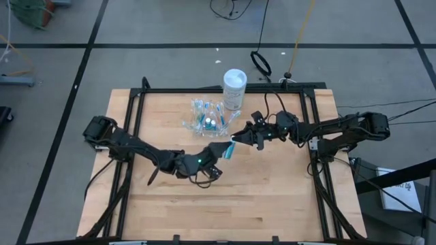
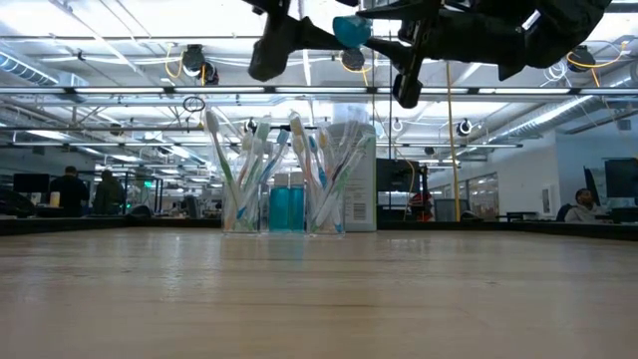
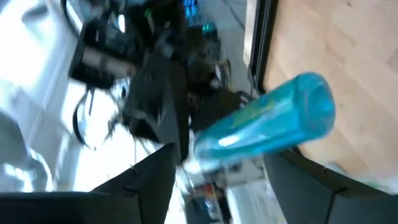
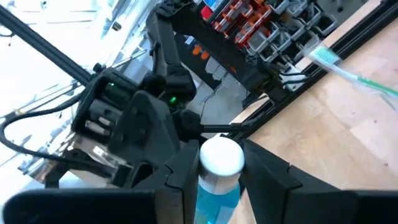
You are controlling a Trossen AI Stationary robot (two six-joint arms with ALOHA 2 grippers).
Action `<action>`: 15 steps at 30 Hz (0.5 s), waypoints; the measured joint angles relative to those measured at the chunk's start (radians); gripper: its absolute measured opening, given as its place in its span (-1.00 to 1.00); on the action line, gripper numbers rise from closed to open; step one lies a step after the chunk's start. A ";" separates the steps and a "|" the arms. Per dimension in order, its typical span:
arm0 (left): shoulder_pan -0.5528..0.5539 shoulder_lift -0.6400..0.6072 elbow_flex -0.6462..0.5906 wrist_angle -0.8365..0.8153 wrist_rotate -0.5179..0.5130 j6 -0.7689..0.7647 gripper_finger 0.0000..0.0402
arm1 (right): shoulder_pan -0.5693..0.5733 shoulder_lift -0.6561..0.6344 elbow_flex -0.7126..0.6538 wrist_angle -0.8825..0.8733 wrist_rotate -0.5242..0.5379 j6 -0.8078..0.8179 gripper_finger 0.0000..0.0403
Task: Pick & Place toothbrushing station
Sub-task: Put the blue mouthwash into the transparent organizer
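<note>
A blue toothpaste tube (image 1: 228, 148) with a white cap hangs in the air between my two grippers, above the table's middle. My right gripper (image 1: 237, 139) comes level from the right and is shut on it. My left gripper (image 1: 223, 152) comes from the left and stands open, its fingers (image 3: 155, 177) on either side of the tube's body (image 3: 267, 124) and apart from it. Behind them, toward the far edge, the clear cup (image 1: 206, 119) stands on the table with pastel toothbrushes (image 2: 249, 165) upright in it and blue tubes (image 2: 287, 209) in its middle. My right gripper pinches the tube between its two fingers (image 4: 186, 163) just below the white cap (image 4: 221, 155), at the cap end. The fingers come about level from the table's right. The tube is lifted clear of the table, its blue body (image 4: 217, 196) reaching away from the cap.
A taller white cylindrical container (image 1: 234, 87) stands just behind the cup at the far edge. Black frame rails (image 1: 136, 129) run along the table's left, right and far sides. Bare wood lies across the near half (image 1: 225, 204). People sit in the room beyond.
</note>
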 joint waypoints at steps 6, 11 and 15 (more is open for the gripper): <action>-0.047 0.000 0.000 -0.001 -0.328 -0.150 0.32 | 0.000 0.000 0.000 0.000 0.003 -0.102 -0.52; -0.056 -0.040 0.000 -0.076 -0.493 -0.281 0.28 | 0.000 0.000 0.000 0.000 0.011 -0.198 -0.52; -0.048 -0.122 0.000 -0.248 -0.485 -0.434 0.23 | 0.001 0.000 0.000 -0.025 0.110 -0.338 -0.52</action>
